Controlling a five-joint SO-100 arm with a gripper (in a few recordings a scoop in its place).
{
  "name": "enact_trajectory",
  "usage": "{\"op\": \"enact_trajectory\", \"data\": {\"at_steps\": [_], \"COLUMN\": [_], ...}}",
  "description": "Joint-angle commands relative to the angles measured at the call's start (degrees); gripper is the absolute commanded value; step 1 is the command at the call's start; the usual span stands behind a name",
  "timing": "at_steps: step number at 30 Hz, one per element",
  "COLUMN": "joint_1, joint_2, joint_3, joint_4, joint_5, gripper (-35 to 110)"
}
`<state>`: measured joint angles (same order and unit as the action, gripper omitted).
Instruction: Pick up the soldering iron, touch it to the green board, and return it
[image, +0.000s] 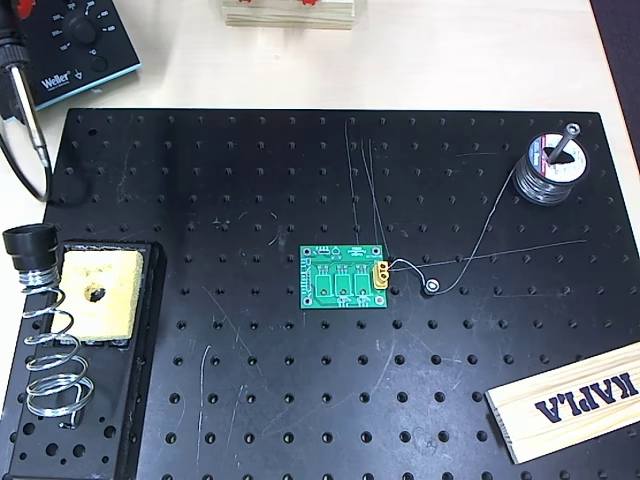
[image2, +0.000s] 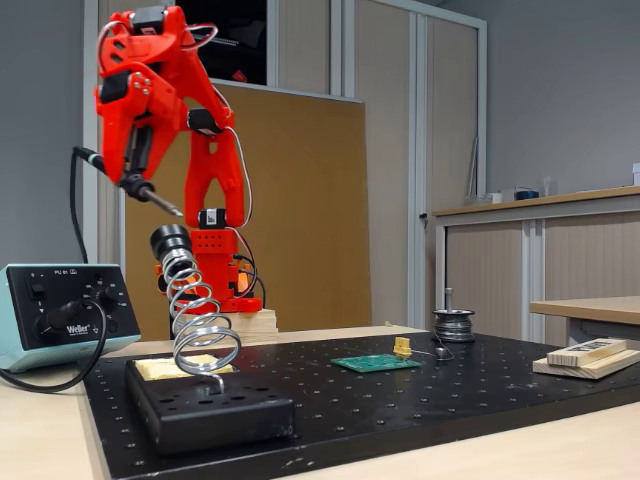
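In the fixed view my red gripper (image2: 135, 178) hangs high at the left, shut on the soldering iron (image2: 150, 193). The iron is tilted, its thin metal tip pointing down and right above the coil-spring stand (image2: 200, 320), and its cord trails off to the left. From overhead the iron (image: 27, 110) shows at the far left edge, beyond the stand (image: 48, 350). The green board (image: 345, 278) lies flat in the middle of the black perforated board (image: 300, 410), with its yellow connector on the right edge. In the fixed view the green board (image2: 377, 363) is well to the right of and below the gripper.
A yellow sponge (image: 100, 290) sits in the stand's black base. The Weller station (image: 75, 45) is at the back left. A solder spool (image: 550, 165) with wire running toward the green board stands at the back right. A wooden plank (image: 570, 400) lies at the front right.
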<state>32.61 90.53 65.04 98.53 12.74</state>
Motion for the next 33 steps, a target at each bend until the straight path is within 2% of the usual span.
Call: {"op": "enact_trajectory", "data": {"at_steps": [1, 18, 33], "joint_1": [2.1, -0.8, 1.1], "joint_2": [0.0, -21.6, -15.5], "joint_3": [-2.7, -22.9, -18.1], "joint_4": [-0.3, -0.5, 0.0], "joint_5": [-0.4, -1.2, -2.5], "gripper": [0, 0, 0]}}
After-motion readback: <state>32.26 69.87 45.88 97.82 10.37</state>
